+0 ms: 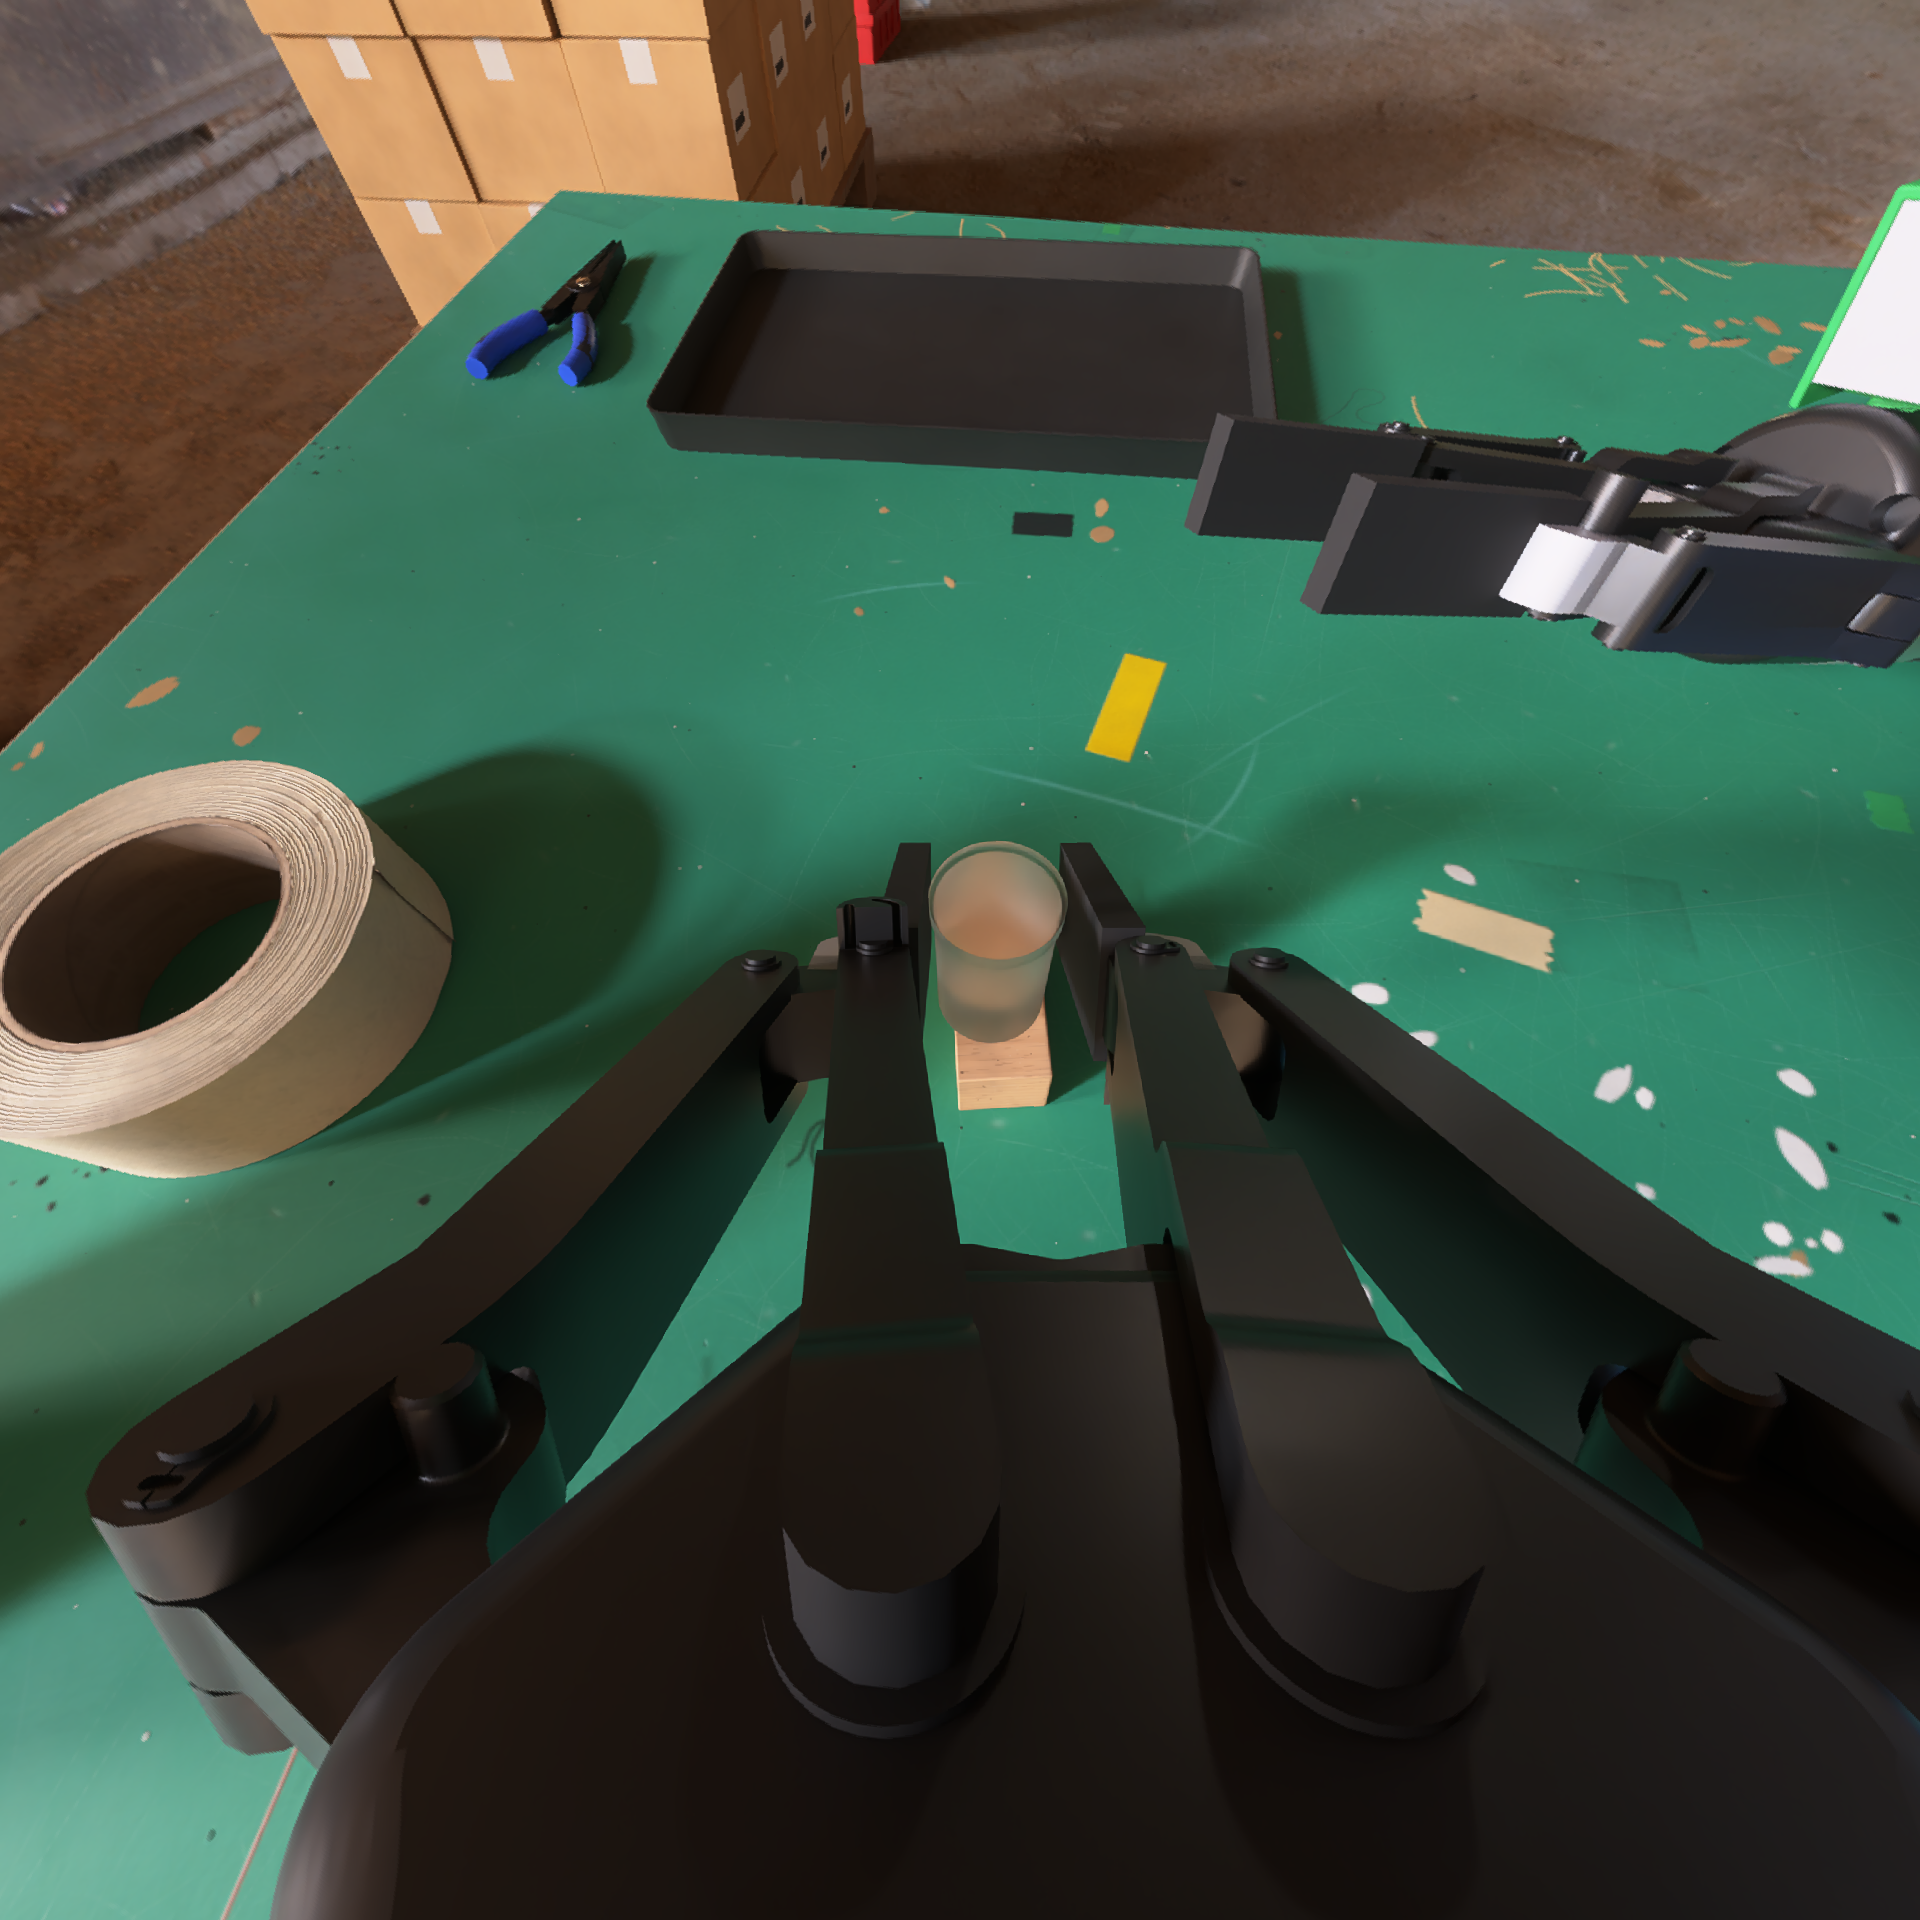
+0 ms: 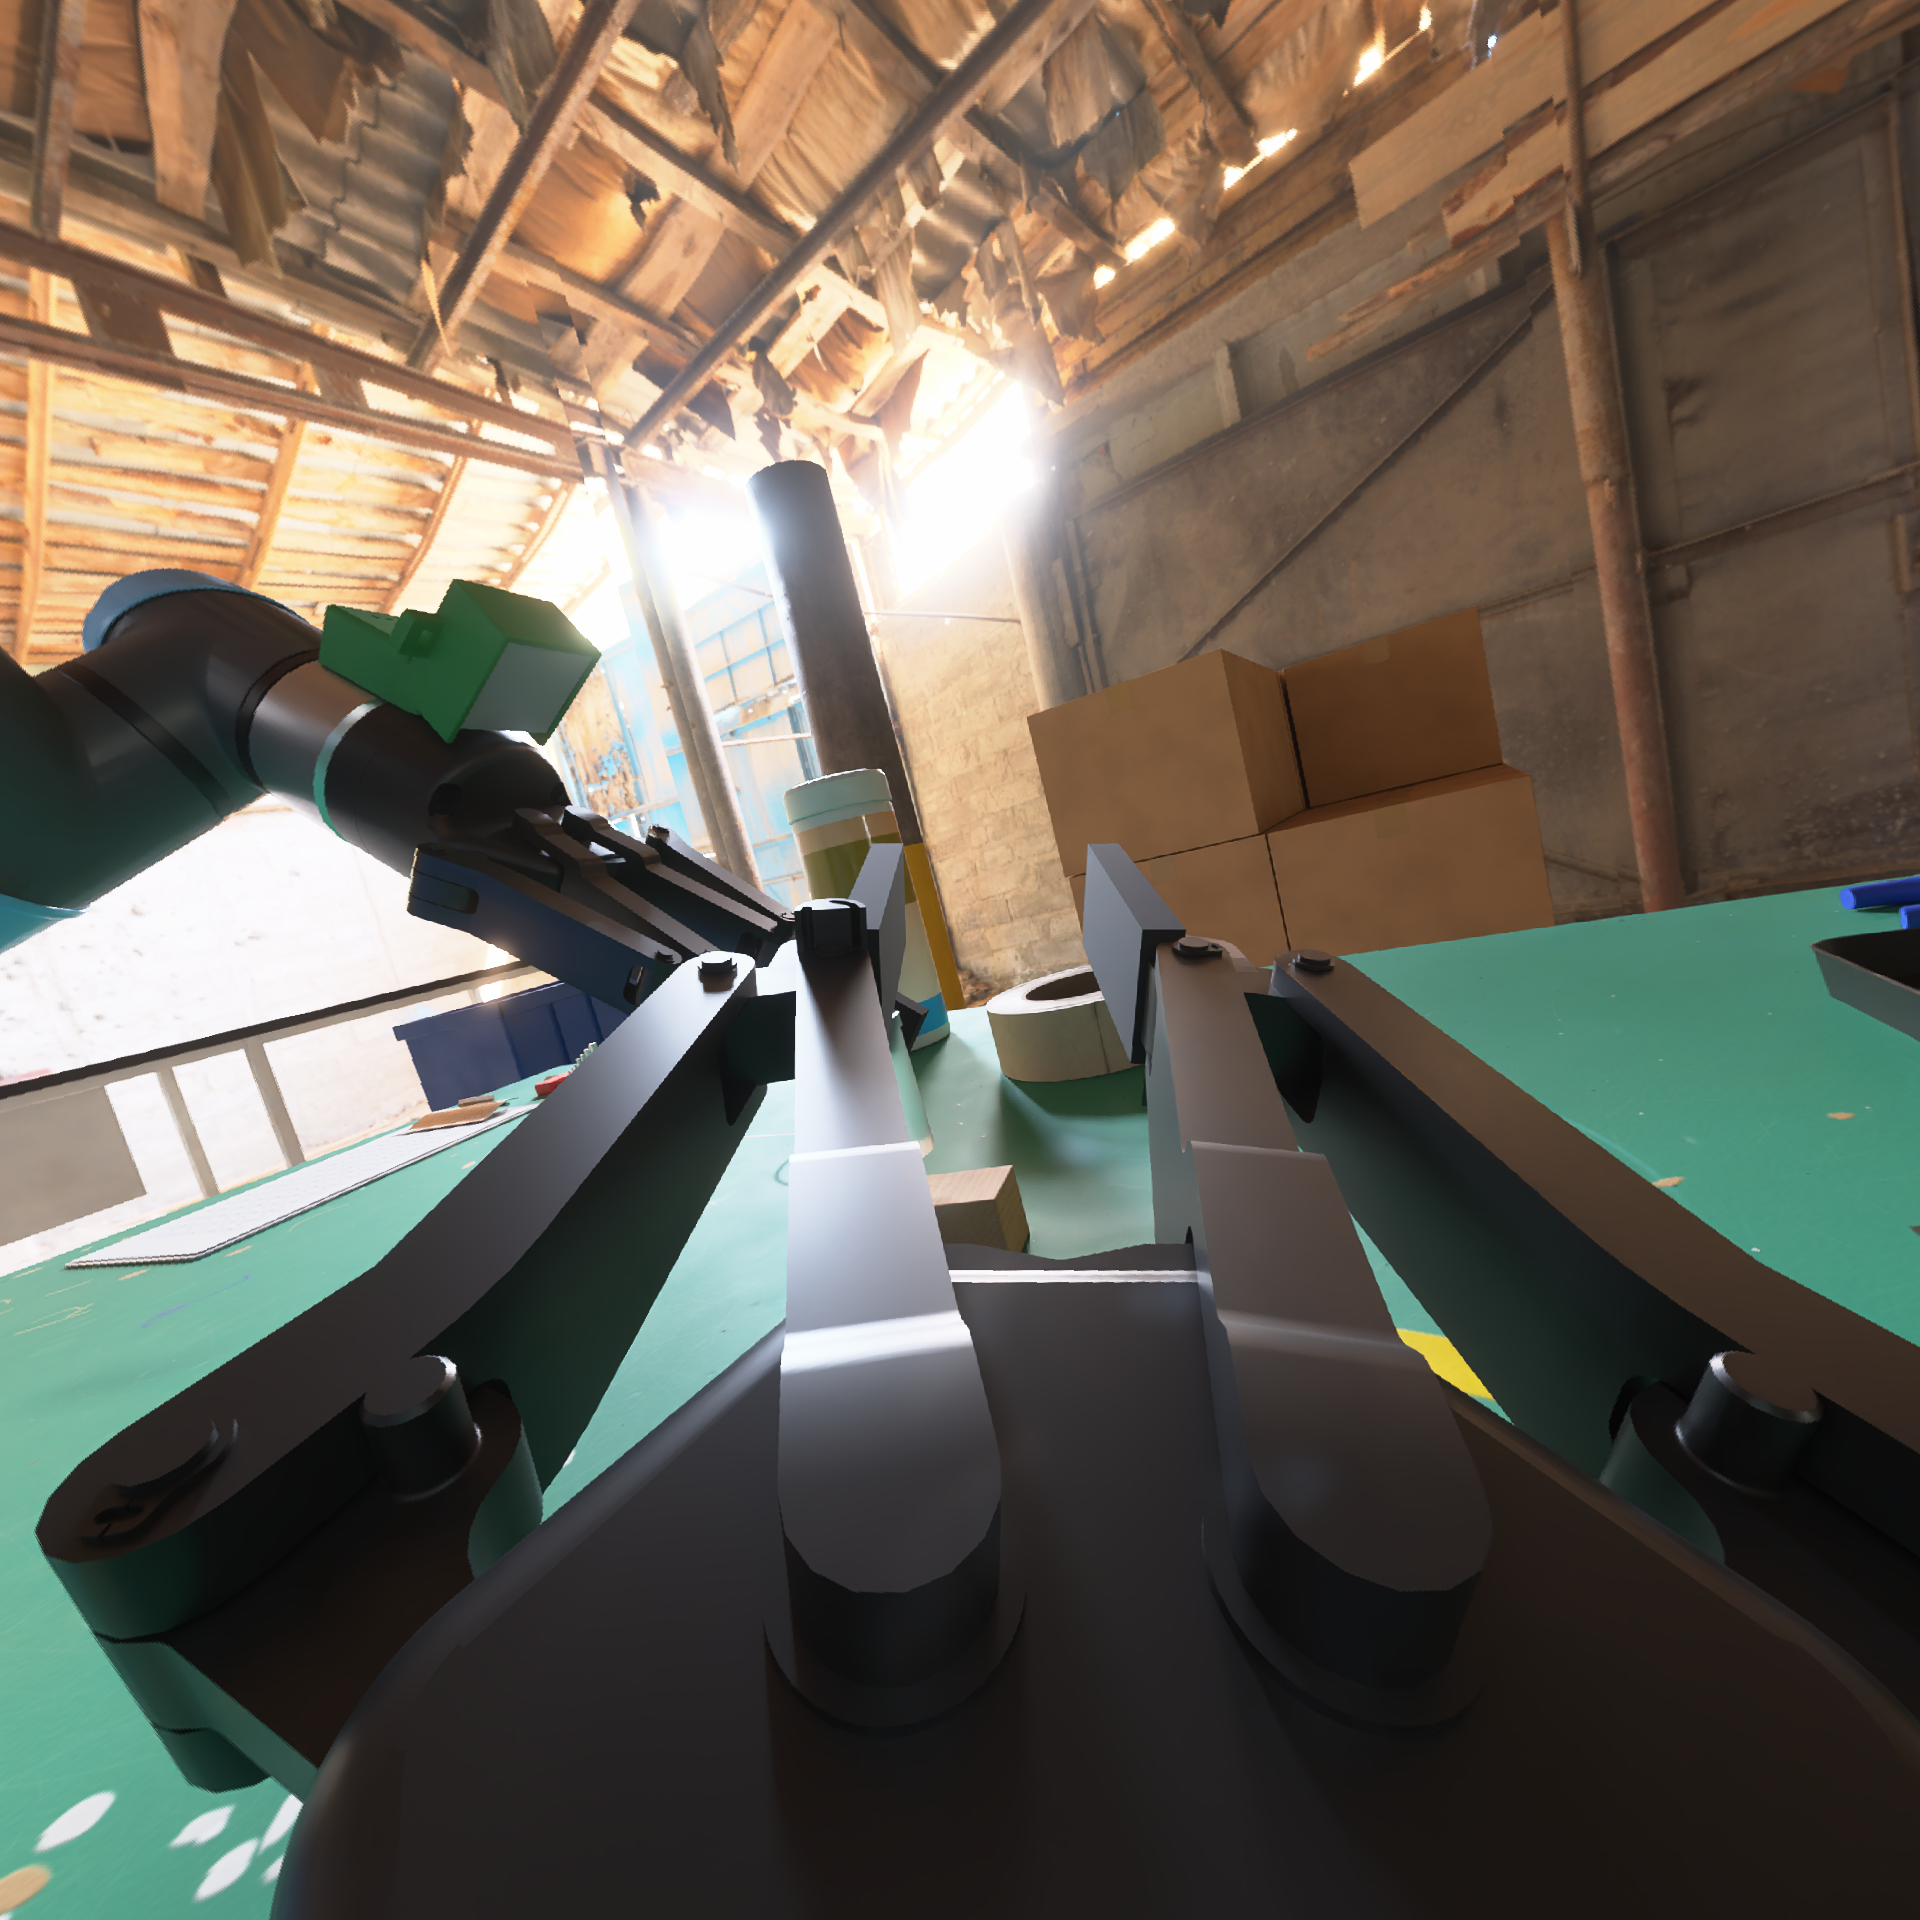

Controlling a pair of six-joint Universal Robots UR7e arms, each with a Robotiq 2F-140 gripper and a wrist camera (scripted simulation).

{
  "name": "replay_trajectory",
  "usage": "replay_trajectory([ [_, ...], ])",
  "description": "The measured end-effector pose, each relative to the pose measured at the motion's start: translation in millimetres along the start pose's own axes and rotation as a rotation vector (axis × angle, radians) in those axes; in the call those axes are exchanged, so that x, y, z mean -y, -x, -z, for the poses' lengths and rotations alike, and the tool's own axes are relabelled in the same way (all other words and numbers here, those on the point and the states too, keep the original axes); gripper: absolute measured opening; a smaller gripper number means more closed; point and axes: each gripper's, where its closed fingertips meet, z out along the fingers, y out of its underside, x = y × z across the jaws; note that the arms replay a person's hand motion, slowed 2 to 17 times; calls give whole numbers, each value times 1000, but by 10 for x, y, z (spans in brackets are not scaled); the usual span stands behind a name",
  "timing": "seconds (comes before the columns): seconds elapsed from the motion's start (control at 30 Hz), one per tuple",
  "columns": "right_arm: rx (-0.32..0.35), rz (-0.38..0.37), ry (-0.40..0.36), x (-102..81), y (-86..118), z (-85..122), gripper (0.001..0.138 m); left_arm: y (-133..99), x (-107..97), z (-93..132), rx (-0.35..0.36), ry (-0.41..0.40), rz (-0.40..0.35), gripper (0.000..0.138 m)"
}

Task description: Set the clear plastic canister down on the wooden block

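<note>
Left wrist view puts you right over the work: your left gripper (image 1: 995,883) has its two black fingers on either side of the clear frosted plastic canister (image 1: 995,940), pads close against its walls, though you cannot quite tell from this angle whether both are pressing or just beside it. The canister is upright over the small pale wooden block (image 1: 1003,1075), which rests on the green scuffed table top (image 1: 623,623).

Moving outward, you have a big roll of beige paper tape (image 1: 197,966) lying flat to the left, well apart from the block. Beyond the canister a yellow strip of tape (image 1: 1125,707) is stuck on the table. Farther off sits a shallow dark grey rectangular tray (image 1: 966,348), and left of it a pair of blue-handled pliers (image 1: 551,317). Stacked brown cardboard boxes (image 1: 561,104) stand on the floor past the table's far edge.

At the right you see the right gripper (image 1: 1299,520) hovering above the table near the tray, its flat black fingers apart with nothing between them.

Right wrist view confirms it: the right gripper (image 2: 987,914) is spread wide and empty, looking low across the table. You can make out the wooden block (image 2: 977,1205) just beyond its palm, the tape roll (image 2: 1049,1023) farther on, and the left arm (image 2: 260,727) coming in from the left.
</note>
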Motion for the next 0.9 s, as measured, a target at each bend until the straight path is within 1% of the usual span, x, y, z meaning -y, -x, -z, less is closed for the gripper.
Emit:
replay_trajectory([
  [0.6, 16, 8, 13, -26, 38, -15, 47, -1, 5, -34, 7, -5, 16, 33],
  [0.9, 20, 10, 17, -33, 44, -19, 46, 2, 16, -45, 12, -21, 33, 33],
])
